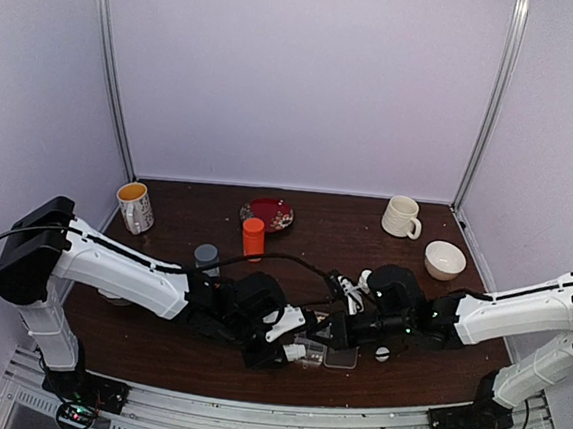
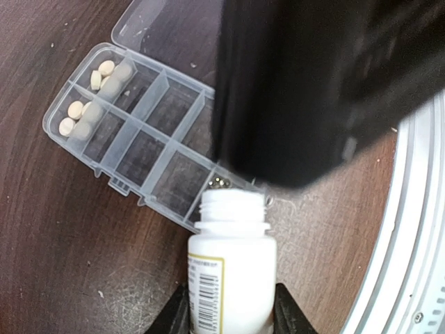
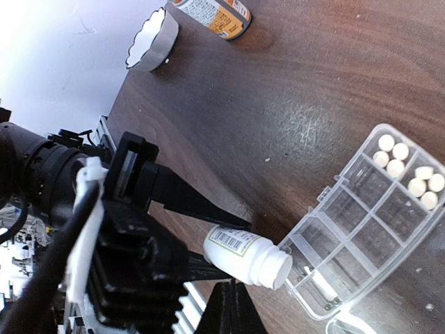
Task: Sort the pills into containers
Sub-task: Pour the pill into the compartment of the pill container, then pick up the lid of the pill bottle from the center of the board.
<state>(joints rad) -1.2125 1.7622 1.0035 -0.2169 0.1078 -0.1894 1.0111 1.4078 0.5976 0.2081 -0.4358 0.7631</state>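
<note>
My left gripper is shut on an open white bottle, tipped with its mouth at the near edge of the clear organiser box. The box lies open and its lid is folded back. Cream pills fill two end compartments, the second group beside the first. The compartment by the bottle's mouth holds a few small dark pills; the others that show look empty. The right wrist view shows the bottle, the box and the pills. My right gripper is shut and empty, just beside the bottle. From above, both grippers meet over the box.
At the back stand an orange bottle, a red plate, a yellow mug, a white mug and a white bowl. A bottle with a grey lid is behind my left arm. A small white cap lies by the box.
</note>
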